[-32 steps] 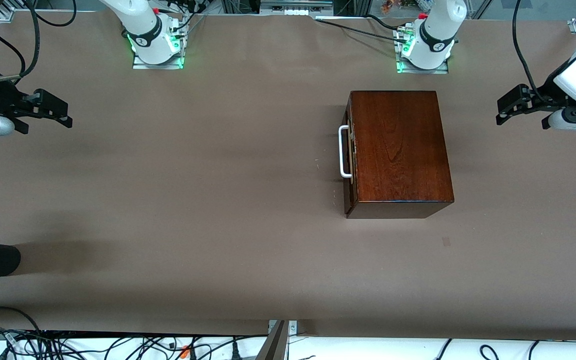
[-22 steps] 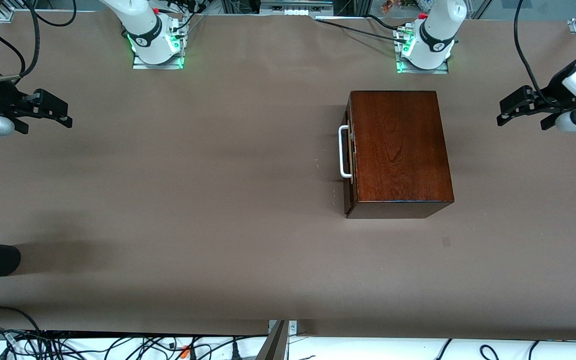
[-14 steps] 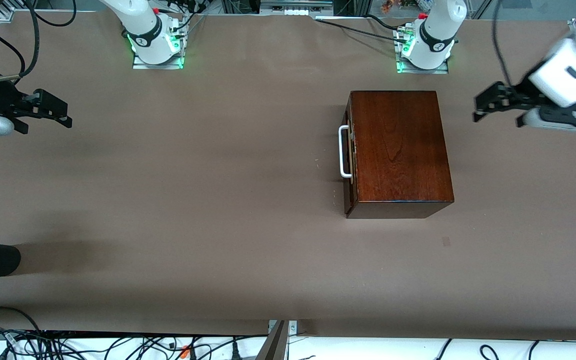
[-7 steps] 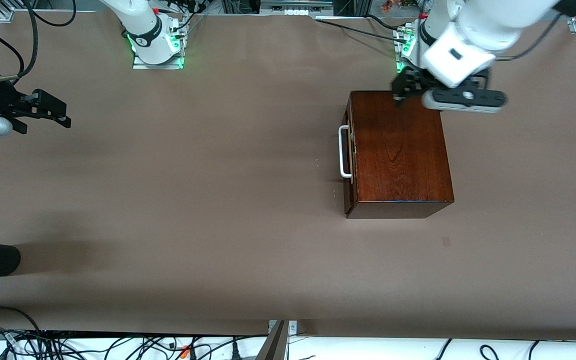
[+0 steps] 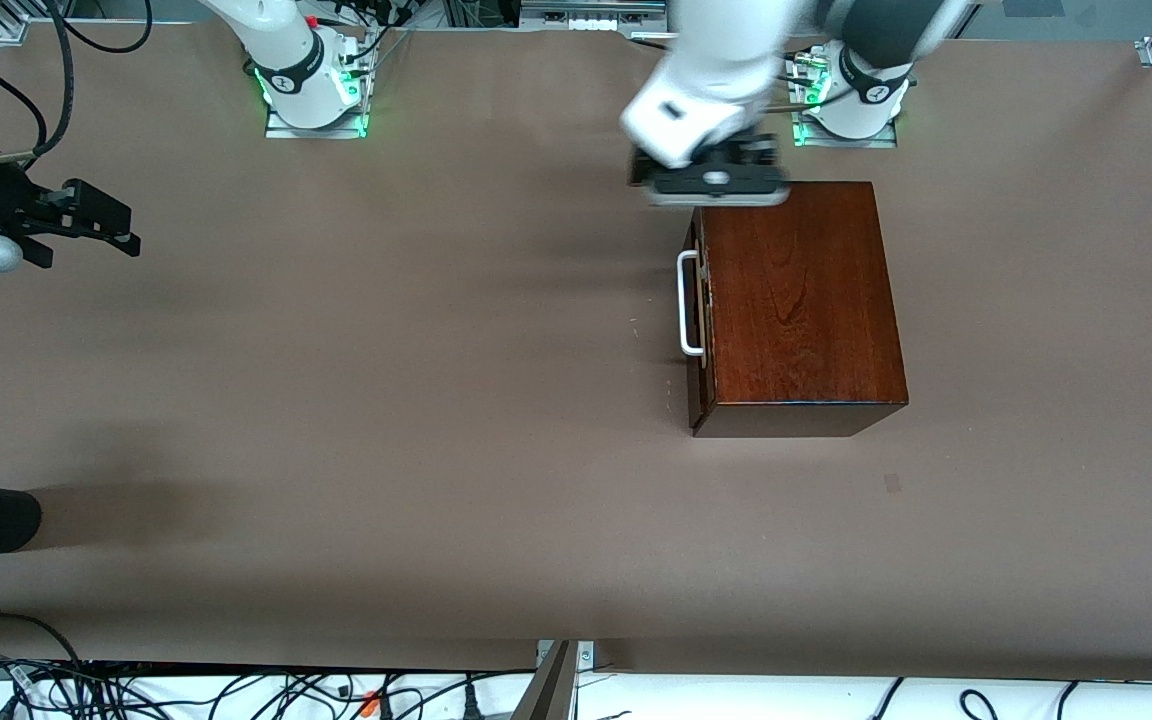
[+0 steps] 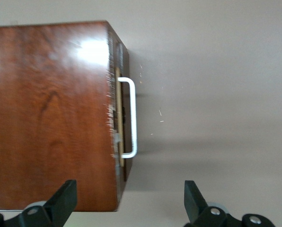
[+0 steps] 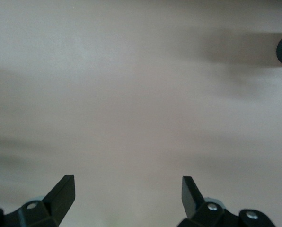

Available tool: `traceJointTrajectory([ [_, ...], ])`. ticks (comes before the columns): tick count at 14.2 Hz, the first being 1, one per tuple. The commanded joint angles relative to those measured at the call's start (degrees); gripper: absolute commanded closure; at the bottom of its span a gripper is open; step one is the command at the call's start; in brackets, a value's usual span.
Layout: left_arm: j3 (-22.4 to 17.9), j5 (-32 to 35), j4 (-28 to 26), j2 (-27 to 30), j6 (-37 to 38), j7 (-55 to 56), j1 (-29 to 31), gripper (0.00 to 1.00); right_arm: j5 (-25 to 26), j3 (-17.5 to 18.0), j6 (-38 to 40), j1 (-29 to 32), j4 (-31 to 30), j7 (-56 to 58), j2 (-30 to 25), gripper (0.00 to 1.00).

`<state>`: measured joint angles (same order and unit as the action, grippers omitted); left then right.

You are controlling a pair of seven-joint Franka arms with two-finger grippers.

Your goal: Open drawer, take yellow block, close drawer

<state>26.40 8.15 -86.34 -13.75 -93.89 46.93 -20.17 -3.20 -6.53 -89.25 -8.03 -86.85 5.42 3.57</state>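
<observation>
White arms (image 5: pixel 281 40) with black joint bands, green-lit bases (image 5: pixel 316 110), black cables (image 5: pixel 61 70), black two-finger grippers (image 5: pixel 101 222).

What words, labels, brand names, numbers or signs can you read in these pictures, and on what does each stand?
None can be read.
Wooden box and its white handle: no lettering.
Marks on the black bands of the arm bases: too small to read.

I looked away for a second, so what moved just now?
The left pincer swung in from the left arm's end of the table and now hangs open over the corner of the glossy dark wooden box, near its white bar handle. Nothing was grabbed. The right pincer waits open; the drawer stayed shut.
</observation>
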Motion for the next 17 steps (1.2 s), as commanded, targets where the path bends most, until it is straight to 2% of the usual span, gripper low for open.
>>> traceJointTrajectory([
  [1, -0.3, 5.5, 4.8, -7.4, -1.8, 5.0, -4.3, 0.0, 0.4, 0.3, 0.7, 1.2, 0.4, 0.2, 0.1, 0.0],
  [3, -0.4, 9.4, 4.7, -10.4, -3.7, 7.5, -5.9, 0.0, 0.4, 0.3, 0.7, 1.2, 0.4, 0.1, 0.1, 0.0],
  [9, -0.6, 16.5, 2.1, -15.7, -6.4, 6.9, -5.5, 0.0, 0.4, 0.3, 0.7, 1.1, 0.4, -0.1, 0.1, 0.0],
  [14, -0.9, 19.6, -6.1, -15.8, -13.1, 6.9, -3.2, 0.0, 0.4, 0.3, 0.7, 0.9, 0.4, -0.5, 0.1, 0.0],
  [17, -1.0, 19.8, -8.2, -15.8, -15.5, 6.8, -2.1, 0.0, 0.4, 0.3, 0.7, 1.0, 0.4, -0.5, 0.1, 0.0],
])
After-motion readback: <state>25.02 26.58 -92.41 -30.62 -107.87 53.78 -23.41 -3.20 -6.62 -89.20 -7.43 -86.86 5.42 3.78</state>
